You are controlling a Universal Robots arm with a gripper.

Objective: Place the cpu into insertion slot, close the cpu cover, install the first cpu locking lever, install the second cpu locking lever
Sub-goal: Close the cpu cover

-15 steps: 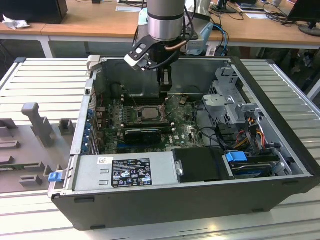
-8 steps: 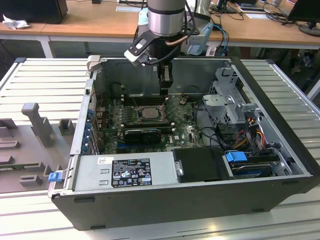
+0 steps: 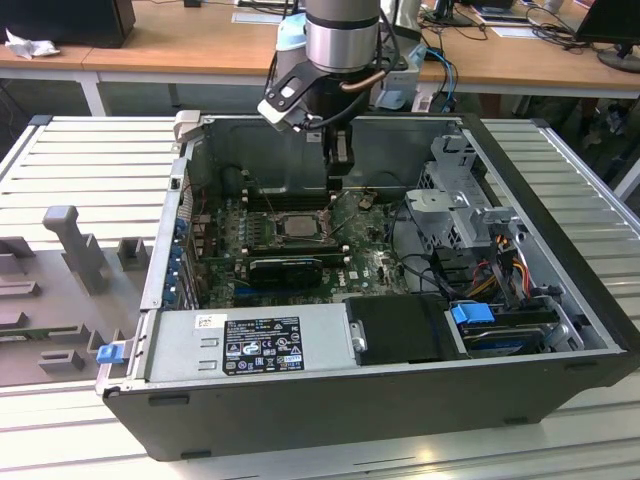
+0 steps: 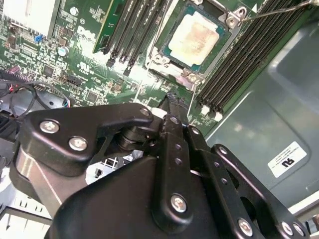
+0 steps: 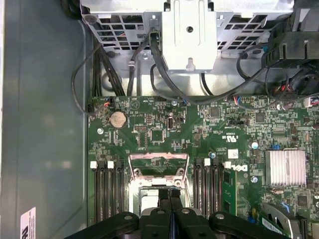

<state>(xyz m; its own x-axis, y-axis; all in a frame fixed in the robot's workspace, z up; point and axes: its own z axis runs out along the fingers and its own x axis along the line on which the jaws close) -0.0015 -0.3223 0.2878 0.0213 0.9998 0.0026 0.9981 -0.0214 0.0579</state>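
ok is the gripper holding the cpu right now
No, in the second wrist view the cpu lies in the insertion slot, apart from the gripper.

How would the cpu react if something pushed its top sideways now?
The cpu would probably stay put, since the insertion slot frames it closely on all sides. Its flat metal top looks smooth, so a push may simply slip. It appears thin and rigid, likely unbending but fragile.
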